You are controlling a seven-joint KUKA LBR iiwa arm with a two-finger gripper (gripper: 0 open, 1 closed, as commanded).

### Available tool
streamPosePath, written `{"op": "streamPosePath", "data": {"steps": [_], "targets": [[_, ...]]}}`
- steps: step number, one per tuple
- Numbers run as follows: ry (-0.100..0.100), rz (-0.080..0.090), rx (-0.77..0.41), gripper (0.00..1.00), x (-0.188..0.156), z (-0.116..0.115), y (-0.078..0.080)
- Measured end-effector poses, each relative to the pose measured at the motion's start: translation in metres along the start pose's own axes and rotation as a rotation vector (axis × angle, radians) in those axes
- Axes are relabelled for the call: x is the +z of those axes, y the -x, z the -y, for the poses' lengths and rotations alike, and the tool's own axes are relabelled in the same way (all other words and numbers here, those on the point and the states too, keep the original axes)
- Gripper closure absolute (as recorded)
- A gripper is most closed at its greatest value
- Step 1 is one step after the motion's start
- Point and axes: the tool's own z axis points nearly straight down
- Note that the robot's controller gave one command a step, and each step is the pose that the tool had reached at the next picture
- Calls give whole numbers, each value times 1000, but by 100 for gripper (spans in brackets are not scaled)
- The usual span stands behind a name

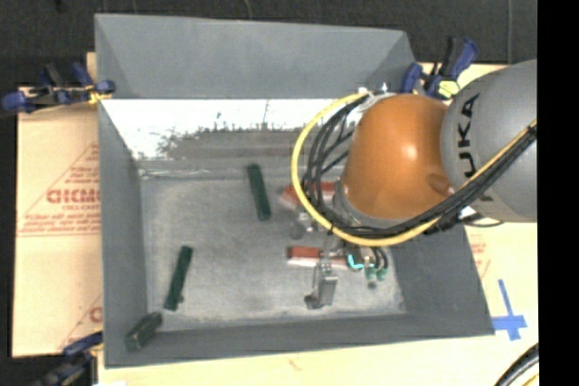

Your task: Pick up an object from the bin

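Bin [118, 221] floor is taken left to right. Three dark green bars are seen: corner bar [143, 331] at lower left, slanted bar [178, 277] just above it, upper bar [259, 192] nearer the middle. All are well apart from the gripper [321, 288]. They are judged light, stiff and smooth, and are best taken across the narrow width at mid-length.

Red-white piece [303, 256] is found just left of the gripper; whether they touch cannot be told. It is judged small, light, rigid and likely to skid if nudged, so a hold across its short side is advised.

The gripper is set low at the right of the floor, below the orange cover [393, 158]. Whether it is wide or narrow cannot be told. Teal piece [369, 267] is seen just right of it.
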Motion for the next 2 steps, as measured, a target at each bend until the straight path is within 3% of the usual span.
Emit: {"op": "streamPosePath", "data": {"steps": [1, 2], "targets": [[1, 8, 1, 0, -4, 0, 2], [-2, 14, -71, 0, 44, 21, 30]]}}
